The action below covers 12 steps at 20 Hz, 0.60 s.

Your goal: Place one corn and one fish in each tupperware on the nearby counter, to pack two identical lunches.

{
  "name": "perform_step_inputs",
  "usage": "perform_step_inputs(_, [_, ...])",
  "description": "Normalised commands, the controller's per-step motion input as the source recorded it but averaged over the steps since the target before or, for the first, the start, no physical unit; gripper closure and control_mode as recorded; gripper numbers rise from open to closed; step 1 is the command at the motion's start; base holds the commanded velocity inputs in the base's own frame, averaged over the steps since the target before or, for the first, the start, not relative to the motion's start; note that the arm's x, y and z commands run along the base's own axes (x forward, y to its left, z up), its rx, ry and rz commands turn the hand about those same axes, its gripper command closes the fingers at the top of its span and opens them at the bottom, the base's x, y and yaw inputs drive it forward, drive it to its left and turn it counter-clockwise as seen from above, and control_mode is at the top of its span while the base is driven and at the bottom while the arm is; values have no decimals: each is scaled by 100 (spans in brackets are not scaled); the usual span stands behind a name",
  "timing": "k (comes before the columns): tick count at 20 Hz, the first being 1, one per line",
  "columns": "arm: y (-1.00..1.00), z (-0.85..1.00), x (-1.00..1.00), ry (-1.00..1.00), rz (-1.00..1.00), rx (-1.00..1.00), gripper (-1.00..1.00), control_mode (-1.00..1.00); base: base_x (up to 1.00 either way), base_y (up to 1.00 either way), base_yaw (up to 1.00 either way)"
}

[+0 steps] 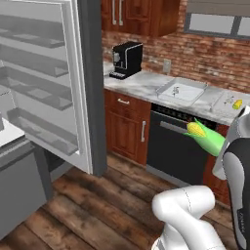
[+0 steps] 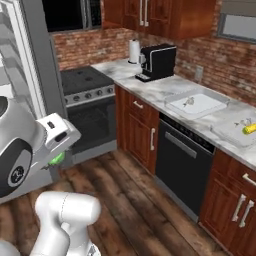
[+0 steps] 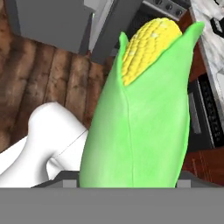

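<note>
A corn [image 3: 144,109] with a bright green husk and yellow kernels at its tip stands close in front of the hand camera, hiding the fingertips. From the left base the same corn [image 1: 202,134] hangs in mid-air before the dishwasher. My gripper [image 2: 55,150] is shut on it, with a sliver of green husk below the hand. A pale tupperware [image 1: 225,99] lies on the counter [image 1: 141,84] right of the other one, with a yellow corn [image 1: 238,104] in it. The right base view shows this tupperware [image 2: 231,134] and its corn [image 2: 249,129]. Any fish is too small to tell.
A second tupperware stands on the counter, and a black coffee machine [image 1: 126,59] stands at its left end. The open fridge door [image 1: 44,83] fills the left side. A black dishwasher [image 2: 182,165] and a stove [image 2: 87,82] sit beneath and beside the counter.
</note>
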Motion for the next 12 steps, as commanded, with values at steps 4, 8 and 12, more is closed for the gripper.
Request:
perform_step_inputs(4, [0, 0, 0, 0, 0, 0, 100, 100, 7, -29, -47])
perform_step_inputs(8, [0, 0, 0, 0, 0, 0, 100, 100, 45, -4, -45])
perform_step_inputs(12, [0, 0, 0, 0, 0, 0, 100, 100, 83, 0, -39])
